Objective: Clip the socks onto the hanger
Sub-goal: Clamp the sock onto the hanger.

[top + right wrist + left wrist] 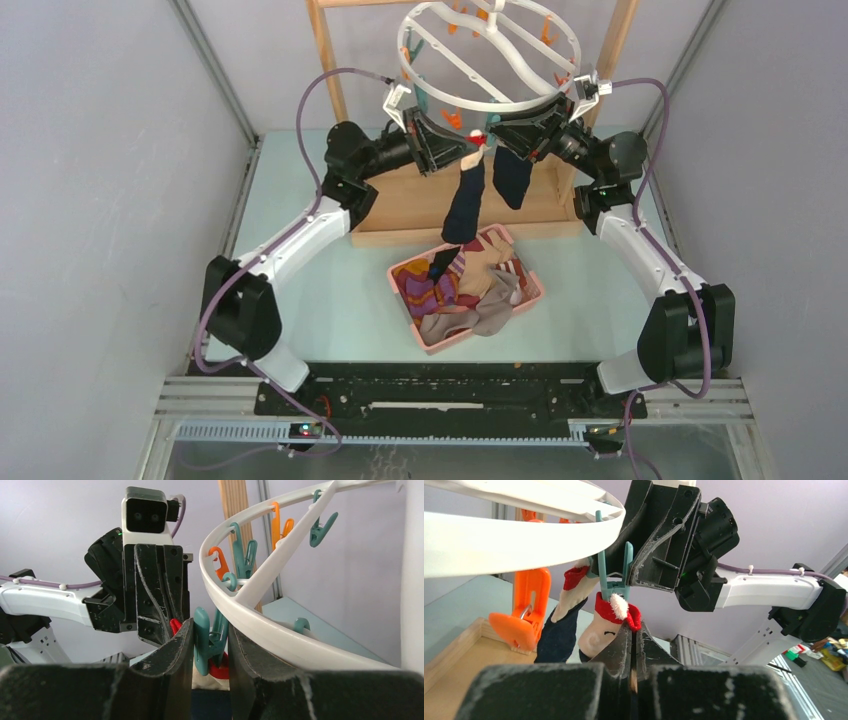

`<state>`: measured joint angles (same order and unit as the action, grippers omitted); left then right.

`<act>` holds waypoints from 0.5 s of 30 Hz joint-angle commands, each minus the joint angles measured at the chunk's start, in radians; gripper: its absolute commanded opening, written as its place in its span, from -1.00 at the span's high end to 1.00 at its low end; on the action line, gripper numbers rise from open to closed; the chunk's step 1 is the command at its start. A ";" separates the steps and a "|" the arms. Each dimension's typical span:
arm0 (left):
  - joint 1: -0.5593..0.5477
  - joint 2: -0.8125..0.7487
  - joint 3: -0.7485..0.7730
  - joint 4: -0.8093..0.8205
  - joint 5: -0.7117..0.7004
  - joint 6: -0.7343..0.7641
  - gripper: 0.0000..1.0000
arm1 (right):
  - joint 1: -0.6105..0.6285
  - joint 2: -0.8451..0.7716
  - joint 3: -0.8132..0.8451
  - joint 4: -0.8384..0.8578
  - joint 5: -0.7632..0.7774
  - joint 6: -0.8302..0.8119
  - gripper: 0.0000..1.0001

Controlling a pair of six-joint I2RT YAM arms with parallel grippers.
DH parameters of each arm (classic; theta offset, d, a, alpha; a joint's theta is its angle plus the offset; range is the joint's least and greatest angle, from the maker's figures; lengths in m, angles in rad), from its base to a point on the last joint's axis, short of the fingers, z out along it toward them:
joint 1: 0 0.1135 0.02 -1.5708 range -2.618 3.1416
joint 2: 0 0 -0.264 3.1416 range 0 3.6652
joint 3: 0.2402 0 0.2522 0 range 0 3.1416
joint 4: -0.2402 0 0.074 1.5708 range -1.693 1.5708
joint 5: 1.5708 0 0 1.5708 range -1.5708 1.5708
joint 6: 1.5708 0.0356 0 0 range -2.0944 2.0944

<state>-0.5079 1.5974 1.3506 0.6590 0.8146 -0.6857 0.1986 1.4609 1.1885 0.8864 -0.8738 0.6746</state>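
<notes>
Left gripper (631,630) is pinched fully closed on the red cuff of a navy sock (596,632), holding it up from below. Right gripper (210,637) is part-closed around a teal clip (614,580) on the hanger (524,545) rim, one finger on each leg; looks like it's squeezing it.

Key relation: the cuff sits directly under the clip's mouth, touching its lower end. Can't tell if any fabric is actually between the clip tips. Clip axis is vertical and the sock hangs straight down from the cuff, so the feed direction is straight up. Left arm owns that move; right only has to let go afterwards.

A second navy sock (556,635) hangs just beside, next to an orange clip (526,605). The other socks are in the pink basket (405,300) on the bench (330,290), well below.
</notes>
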 commanded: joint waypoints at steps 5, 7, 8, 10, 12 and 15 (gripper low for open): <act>0.005 0.023 0.056 0.116 -0.009 -0.092 0.99 | 0.008 -0.011 0.042 0.015 -0.010 -0.014 0.91; 0.006 0.023 0.053 0.116 -0.011 -0.092 0.99 | 0.007 -0.014 0.042 0.013 -0.011 -0.015 0.76; 0.008 0.023 0.053 0.116 -0.012 -0.092 0.99 | 0.007 -0.015 0.042 0.010 -0.010 -0.016 0.70; 0.010 0.023 0.051 0.116 -0.016 -0.093 1.00 | 0.006 -0.017 0.042 0.004 -0.010 -0.019 0.57; 0.012 0.021 0.049 0.116 -0.020 -0.094 0.99 | 0.005 -0.021 0.042 -0.003 -0.010 -0.023 0.43; 0.015 0.021 0.047 0.116 -0.024 -0.096 1.00 | 0.004 -0.027 0.042 -0.015 -0.009 -0.032 0.23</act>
<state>-0.5034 1.6241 1.3506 0.7326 0.8124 -0.7616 0.1989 1.4609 1.1885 0.8787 -0.8742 0.6701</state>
